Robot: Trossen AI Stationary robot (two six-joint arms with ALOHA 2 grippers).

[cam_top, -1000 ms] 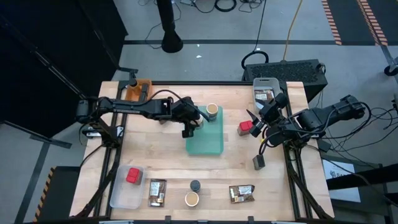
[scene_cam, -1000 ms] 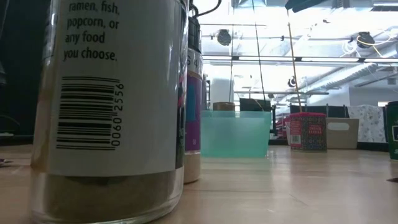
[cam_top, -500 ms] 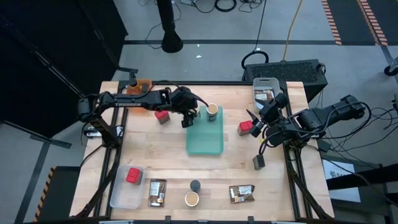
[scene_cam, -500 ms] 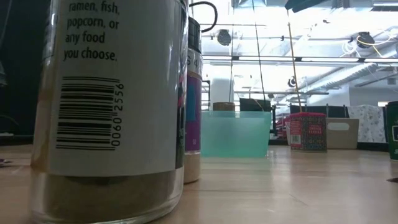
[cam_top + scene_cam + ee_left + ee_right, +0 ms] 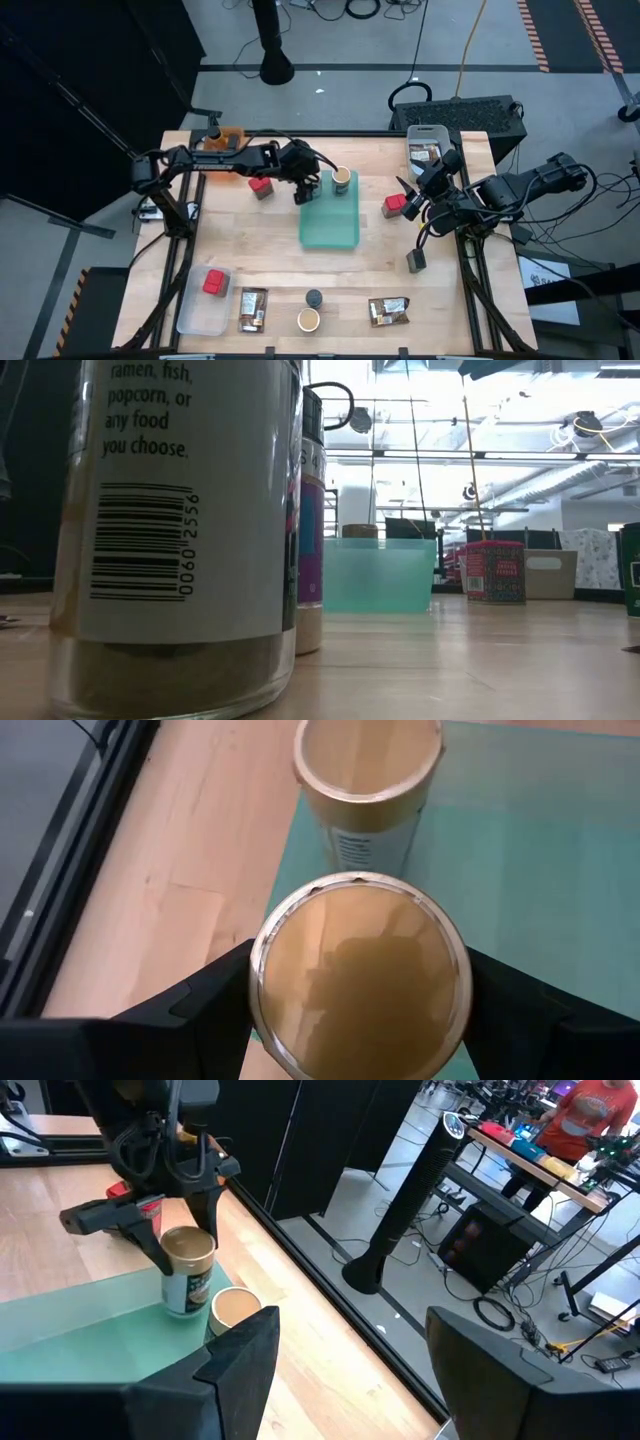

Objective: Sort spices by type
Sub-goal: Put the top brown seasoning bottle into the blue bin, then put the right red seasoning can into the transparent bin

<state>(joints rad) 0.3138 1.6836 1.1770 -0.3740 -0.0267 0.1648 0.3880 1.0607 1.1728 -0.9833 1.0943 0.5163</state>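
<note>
Near edge of table [image 5: 340, 270], high view: clear tray [image 5: 190, 312] at the left corner with one red box [image 5: 214, 282] in it; a brown packet [image 5: 253, 308] just beside it; then a small dark jar [image 5: 314, 298], a tan jar [image 5: 308, 320] touching or nearly touching it, and a second brown packet [image 5: 388, 311]. A grey jar [image 5: 416, 261] lies alone near the right rail. In the low view the tan jar and dark jar fill the foreground and block most of the table's left part.

Mid table: teal tray [image 5: 330, 228], mostly bare. Left gripper [image 5: 303, 189] sits at its far left corner, fingers [image 5: 200, 1010] spread wide and pinching a round tan jar [image 5: 360, 975] by its sides; jar upright, over the tray's edge. A second tan jar [image 5: 341, 179] stands in the tray just beyond, close but apart in the left wrist view. A red box [image 5: 261, 186] sits on bare wood just left of the gripper.

Right gripper [image 5: 412, 203] is right of the tray, high above the table, not at the other red box [image 5: 394, 205]. Fingers part spread; they grip nothing. Open wood between tray and this gripper.

Far edge: orange bin [image 5: 222, 142] at left corner, pale bin [image 5: 427, 143] with packets at right.
</note>
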